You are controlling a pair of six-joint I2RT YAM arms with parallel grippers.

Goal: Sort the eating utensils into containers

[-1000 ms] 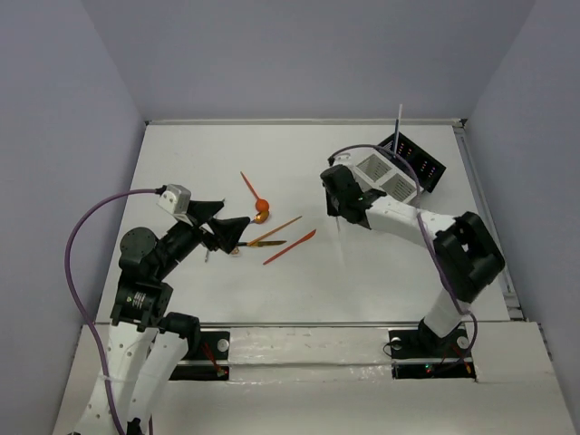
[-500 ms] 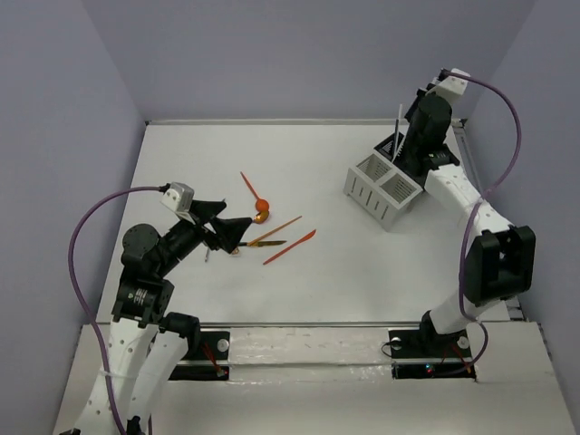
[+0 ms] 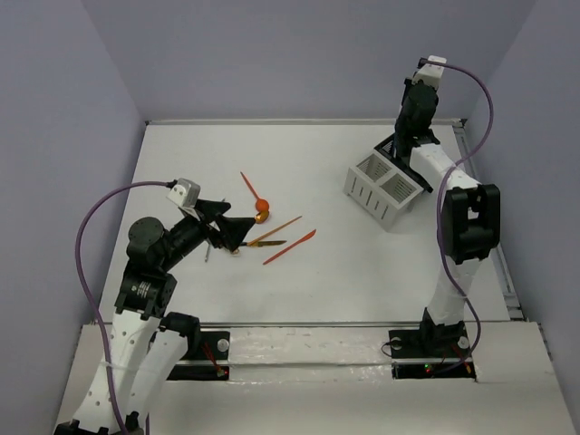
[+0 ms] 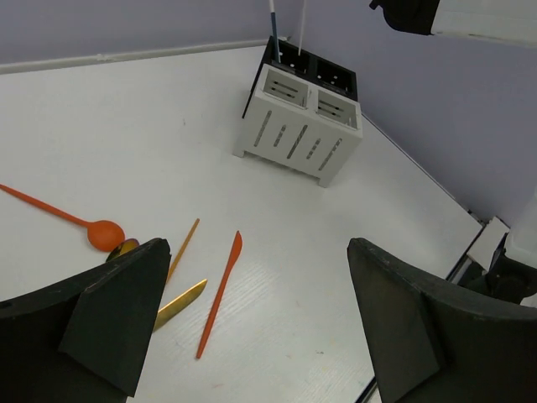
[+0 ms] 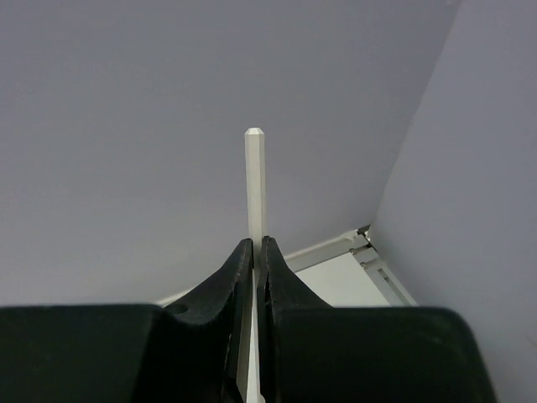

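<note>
My right claw [image 5: 254,243] is clamped tight on a thin white stick [image 5: 255,185]. The black fingers pinch it from both sides with no gap showing. The stick runs straight out past the fingertips along the claw's own line, and its free end is cut to a faceted point. This claw hangs high above the black box [image 4: 323,71] joined to the far side of the white caddy [image 4: 298,126].

My left claw [image 4: 256,249] stands wide apart, holds nothing, and is well short of the caddy.

Between its fingers several utensils lie flat on the table [image 4: 126,126]:
- **orange knife [image 4: 220,294]:** smooth plastic, tapered end turned toward the caddy.
- **gold-brown stick [image 4: 183,250]:** slim, lying beside the knife on the side away from the caddy and roughly parallel to it.
- **gold blade [image 4: 180,304]:** flat and shiny, near the stick's near end.
- **orange spoon [image 4: 105,234]:** farther from the caddy, round bowl nearest the stick, long handle pointing away from the caddy.

The caddy is white plastic, boxy, with slotted walls and square compartments. In the perforated black box a dark stick [image 4: 273,29] and a pale stick [image 4: 300,25] stand upright. I cannot tell whether the pale one is the stick I grip.
</note>
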